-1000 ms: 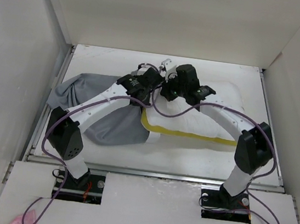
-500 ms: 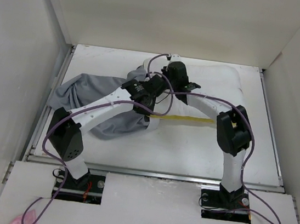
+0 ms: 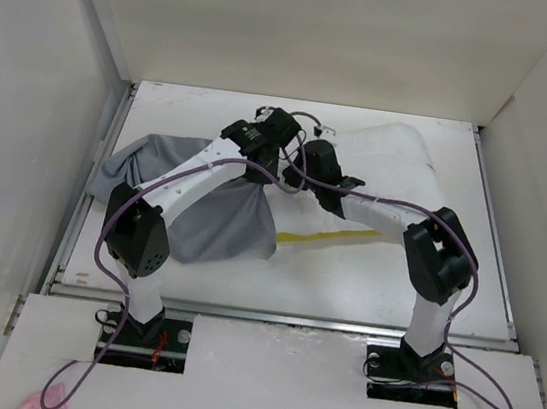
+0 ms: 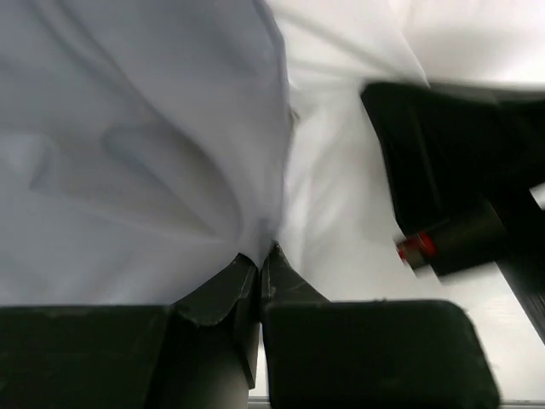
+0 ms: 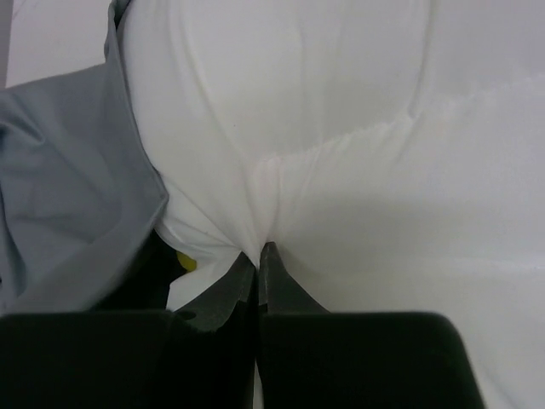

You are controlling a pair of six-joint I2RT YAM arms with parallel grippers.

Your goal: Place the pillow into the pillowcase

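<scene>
Your left gripper (image 4: 260,254) had its jaws pinched fully together on a fold of the pillowcase (image 3: 216,222), right at the grey cloth's edge where it met white fabric. Your right gripper (image 5: 258,254) was likewise closed tight, with a bunched tuck of the pillow (image 3: 401,156) caught between the fingertips (image 5: 277,285). From the top camera both wrists sat close together over the middle-back of the table (image 3: 363,287), the left one slightly farther back, the right one just beside it and nearer. The pillow lay on the right half of the table, rumpled, its left end hidden under the two wrists. Its yellow band (image 3: 330,237) ran along the near edge, angled a bit, with its left end touching the grey cloth. The pillowcase was spread on the left half, wrinkled, one lobe out toward the left wall and a darker lobe toward the front. In the right wrist view grey cloth lapped the pillow's left side, with a speck of yellow showing beneath. I couldn't tell how far the pillow was inside the sack. The left wrist view was blurred, with your right arm (image 4: 451,196) showing dark at its right.
</scene>
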